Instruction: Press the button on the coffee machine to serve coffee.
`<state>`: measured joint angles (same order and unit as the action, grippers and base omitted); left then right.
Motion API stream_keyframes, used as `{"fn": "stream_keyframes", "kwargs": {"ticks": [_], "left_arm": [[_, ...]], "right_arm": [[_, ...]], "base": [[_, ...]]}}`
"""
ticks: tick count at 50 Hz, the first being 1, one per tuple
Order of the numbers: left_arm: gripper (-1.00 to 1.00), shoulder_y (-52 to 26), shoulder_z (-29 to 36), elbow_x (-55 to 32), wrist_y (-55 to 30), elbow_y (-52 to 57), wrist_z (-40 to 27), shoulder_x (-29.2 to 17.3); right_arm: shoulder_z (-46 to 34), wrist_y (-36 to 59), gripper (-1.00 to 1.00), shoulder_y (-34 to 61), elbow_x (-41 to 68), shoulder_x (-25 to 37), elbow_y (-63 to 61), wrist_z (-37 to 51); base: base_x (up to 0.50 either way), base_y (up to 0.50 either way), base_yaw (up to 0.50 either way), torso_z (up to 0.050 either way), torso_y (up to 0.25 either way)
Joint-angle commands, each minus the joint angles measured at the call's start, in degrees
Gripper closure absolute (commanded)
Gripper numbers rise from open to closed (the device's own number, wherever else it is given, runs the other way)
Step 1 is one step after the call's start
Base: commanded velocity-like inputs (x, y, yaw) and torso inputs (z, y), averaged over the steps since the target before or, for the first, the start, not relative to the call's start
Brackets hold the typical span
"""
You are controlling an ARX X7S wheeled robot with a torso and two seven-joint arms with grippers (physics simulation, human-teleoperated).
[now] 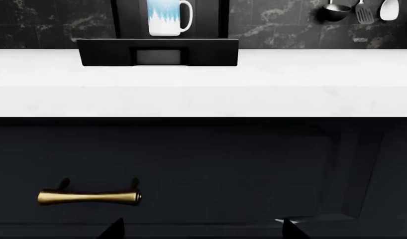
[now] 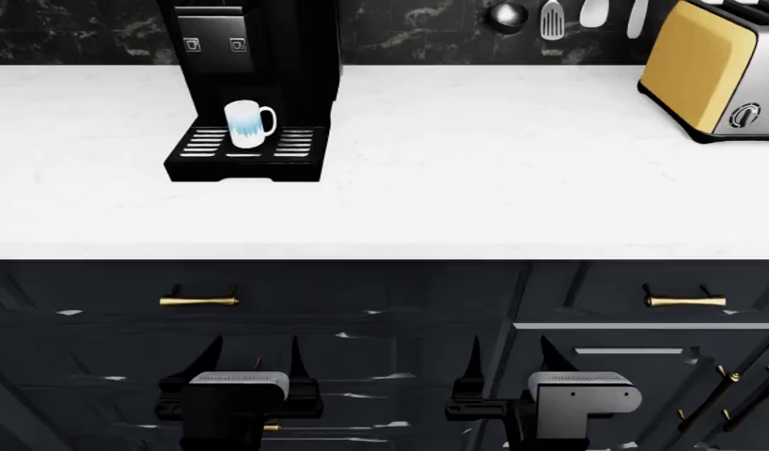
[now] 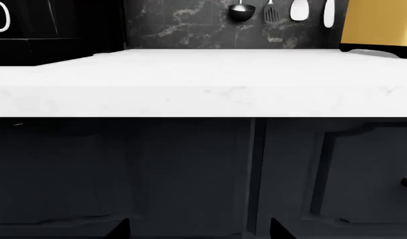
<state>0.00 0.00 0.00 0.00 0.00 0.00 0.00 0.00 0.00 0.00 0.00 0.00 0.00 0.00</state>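
Note:
The black coffee machine [image 2: 253, 56] stands at the back left of the white counter, with two small square buttons [image 2: 215, 44] on its grey front panel. A white and blue mug [image 2: 248, 123] sits on its slotted drip tray [image 2: 249, 147]. In the left wrist view the mug [image 1: 169, 18] and the tray's front [image 1: 158, 52] show straight ahead. My left gripper [image 2: 253, 357] and right gripper [image 2: 508, 355] are both open and empty, low in front of the dark drawers, well below the counter edge. The right wrist view shows only the machine's edge [image 3: 54, 30] and part of the mug.
A yellow-and-silver toaster [image 2: 717, 70] stands at the counter's back right. Utensils [image 2: 548, 17] hang on the dark marble wall. Dark drawers below carry brass handles [image 2: 199, 301] [image 2: 685, 302]. The white counter edge [image 2: 384, 246] lies beyond the grippers.

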Motion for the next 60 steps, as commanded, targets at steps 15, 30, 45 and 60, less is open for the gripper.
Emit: {"fn": "stream_keyframes", "kwargs": {"ticks": [15, 30, 45, 60], "left_arm": [[-1.00, 0.20, 2.79, -3.53, -1.42, 0.37, -2.72, -3.28], [-1.00, -0.22, 4.61, -4.54, -2.47, -0.02, -3.75, -4.51], [-1.00, -0.11, 5.88, -4.88, -2.38, -0.31, -4.92, -5.79], [-1.00, -0.28, 6.60, -6.21, -2.86, -0.12, -5.89, -6.45]], "right_arm": [[-3.96, -0.45, -1.00, -0.01, 0.85, 3.39, -0.52, 4.29], [-5.14, -0.79, -1.00, 0.13, 1.80, 4.45, 0.05, 6.05], [-6.23, -0.75, -1.00, 0.31, 2.69, 5.41, -0.13, 7.21], [-7.27, -1.00, -1.00, 0.45, 3.55, 6.26, 0.18, 8.26]], "base": [[0.00, 0.00, 0.00, 0.000, 0.000], [0.00, 0.46, 0.00, 0.000, 0.000], [0.02, 0.47, 0.00, 0.000, 0.000], [0.14, 0.18, 0.00, 0.000, 0.000]]}}
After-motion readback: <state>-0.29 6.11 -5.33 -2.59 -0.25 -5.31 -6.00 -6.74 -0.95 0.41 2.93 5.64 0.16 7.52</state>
